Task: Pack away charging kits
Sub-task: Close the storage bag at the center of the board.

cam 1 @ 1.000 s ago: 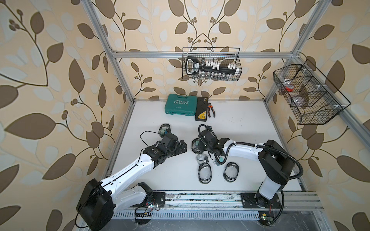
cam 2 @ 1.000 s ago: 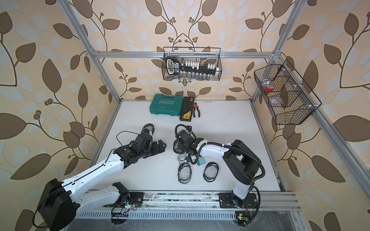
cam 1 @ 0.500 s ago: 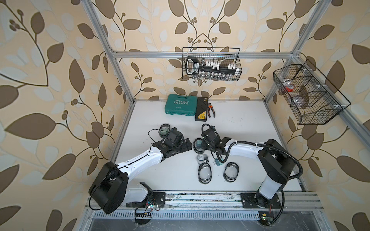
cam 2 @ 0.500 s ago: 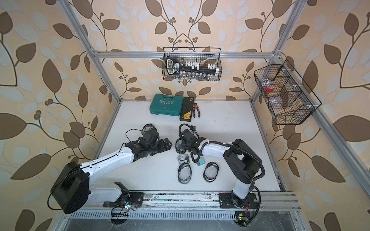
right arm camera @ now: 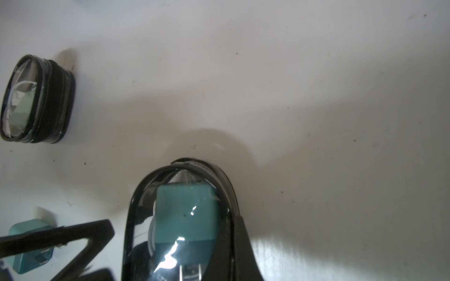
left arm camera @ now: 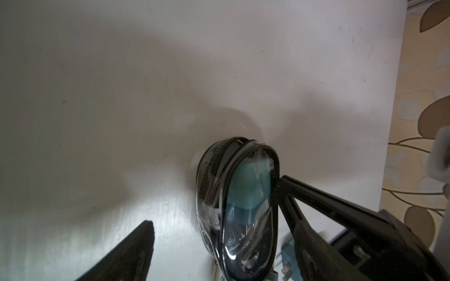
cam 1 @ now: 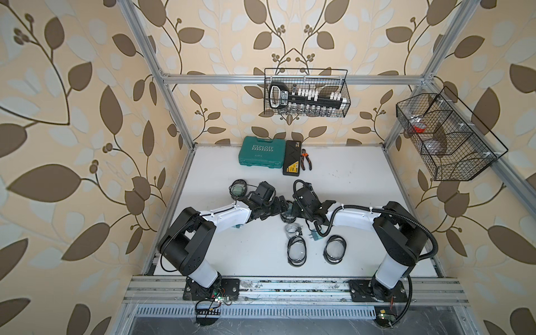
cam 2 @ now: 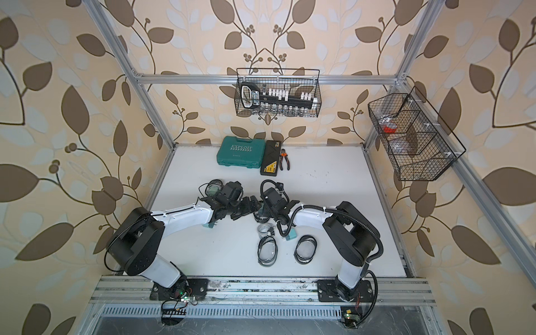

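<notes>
Right gripper (right arm camera: 231, 220): clamped on the rim of the held pouch (right arm camera: 180, 219), teal adapter (right arm camera: 186, 216) inside.
Left gripper (cam 1: 282, 205): jaws apart, just left of the held pouch; one finger (left arm camera: 136, 243) clear of it.
In both top views the two wrists partly cover the held pouch; the wrist views show its contents better.
Base side of the held pouch: cable coil (cam 1: 291, 229), then empty pouch (cam 1: 296, 251) and second empty pouch (cam 1: 335, 249).
Loose adapter (cam 1: 314, 235) crossed by the right arm's cable (cam 1: 324, 229); another adapter (cam 2: 209, 225) half under the left forearm (cam 2: 185, 216).
Filled pouch (cam 1: 237, 190) well left of the held pouch.
Count: four pouches, four adapters, one loose coil.
</notes>
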Action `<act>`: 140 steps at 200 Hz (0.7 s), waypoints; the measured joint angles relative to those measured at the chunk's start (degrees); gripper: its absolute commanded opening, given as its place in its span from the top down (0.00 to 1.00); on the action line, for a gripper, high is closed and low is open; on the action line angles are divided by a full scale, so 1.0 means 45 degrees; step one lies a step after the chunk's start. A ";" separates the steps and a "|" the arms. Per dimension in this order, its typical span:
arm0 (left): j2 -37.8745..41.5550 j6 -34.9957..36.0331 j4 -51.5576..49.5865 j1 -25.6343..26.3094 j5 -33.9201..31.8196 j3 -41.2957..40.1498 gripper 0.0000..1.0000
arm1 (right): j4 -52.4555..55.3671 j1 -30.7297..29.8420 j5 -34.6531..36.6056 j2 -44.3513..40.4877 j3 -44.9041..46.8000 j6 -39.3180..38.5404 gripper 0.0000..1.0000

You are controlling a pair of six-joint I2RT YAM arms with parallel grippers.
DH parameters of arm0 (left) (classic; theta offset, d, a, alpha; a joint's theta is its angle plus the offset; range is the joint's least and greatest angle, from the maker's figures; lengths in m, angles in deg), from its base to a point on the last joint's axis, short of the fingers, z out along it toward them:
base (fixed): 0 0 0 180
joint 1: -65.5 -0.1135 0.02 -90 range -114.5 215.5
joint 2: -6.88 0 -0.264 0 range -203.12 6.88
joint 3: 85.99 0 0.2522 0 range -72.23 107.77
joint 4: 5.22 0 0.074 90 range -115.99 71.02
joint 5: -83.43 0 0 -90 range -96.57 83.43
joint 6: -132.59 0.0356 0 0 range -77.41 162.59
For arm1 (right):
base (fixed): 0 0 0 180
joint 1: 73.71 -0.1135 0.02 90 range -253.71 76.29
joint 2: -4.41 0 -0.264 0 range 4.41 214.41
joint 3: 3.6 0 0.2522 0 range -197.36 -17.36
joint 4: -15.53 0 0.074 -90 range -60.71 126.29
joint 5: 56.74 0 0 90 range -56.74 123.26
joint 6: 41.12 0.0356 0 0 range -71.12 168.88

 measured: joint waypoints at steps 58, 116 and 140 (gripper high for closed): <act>-0.1054 -0.0515 0.0991 0.0000 0.0952 0.0107 0.15 | -0.0112 0.0000 -0.0063 0.0005 0.0015 0.0019 1.00; -0.1501 -0.0991 0.1656 -0.0087 0.1477 0.0189 0.22 | -0.0180 0.0005 -0.0165 0.0005 0.0015 0.0092 1.00; -0.1783 -0.1224 0.2200 -0.0262 0.1812 0.0214 0.24 | -0.0175 0.0015 -0.0185 0.0034 0.0015 0.0097 1.00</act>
